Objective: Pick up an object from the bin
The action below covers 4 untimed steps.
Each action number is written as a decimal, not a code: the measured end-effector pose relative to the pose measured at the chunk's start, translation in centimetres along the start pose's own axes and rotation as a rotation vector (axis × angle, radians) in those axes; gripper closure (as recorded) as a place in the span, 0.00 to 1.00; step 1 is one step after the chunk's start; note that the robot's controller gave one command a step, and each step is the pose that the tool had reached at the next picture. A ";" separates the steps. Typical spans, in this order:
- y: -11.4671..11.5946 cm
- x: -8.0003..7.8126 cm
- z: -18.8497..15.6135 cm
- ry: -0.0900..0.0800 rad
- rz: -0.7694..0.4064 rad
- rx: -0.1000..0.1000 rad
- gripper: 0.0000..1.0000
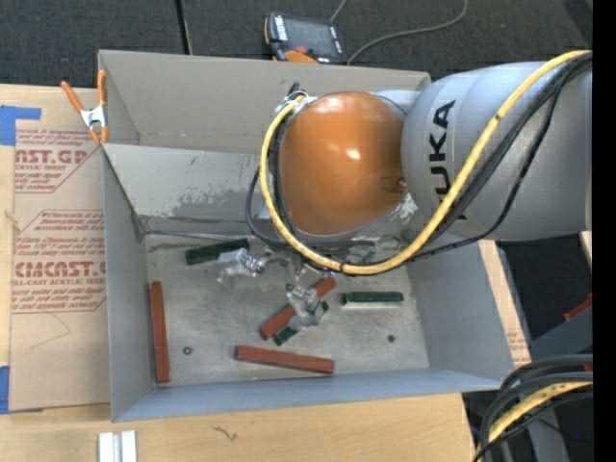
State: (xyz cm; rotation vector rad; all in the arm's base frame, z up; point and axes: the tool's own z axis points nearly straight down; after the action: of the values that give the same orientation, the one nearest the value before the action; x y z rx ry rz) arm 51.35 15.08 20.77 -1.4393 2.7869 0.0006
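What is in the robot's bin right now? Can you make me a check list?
Surface: grey metal bin, floor scuffed.
Job's things: short red-brown stick and short green stick lie together right by the hand; nothing seen held.
Clutter: long red-brown stick along the left wall; front red-brown stick; back green stick; right green stick.
Grippers: hand low over the bin's middle, under the orange cover; open or shut cannot be told.
Cables: yellow cable loops round the cover.
Surroundings: black box behind the bin.
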 end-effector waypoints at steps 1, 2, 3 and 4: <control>-1.5 4.8 13.5 0.010 0.186 -0.007 0.00; -1.6 4.5 13.1 0.004 0.185 -0.003 1.00; -1.6 4.5 13.1 0.003 0.185 -0.003 0.00; -1.6 4.5 13.1 0.004 0.185 -0.003 1.00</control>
State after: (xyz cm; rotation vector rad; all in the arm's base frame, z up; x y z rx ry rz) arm 50.09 10.47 7.67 -1.1779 2.9123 0.0033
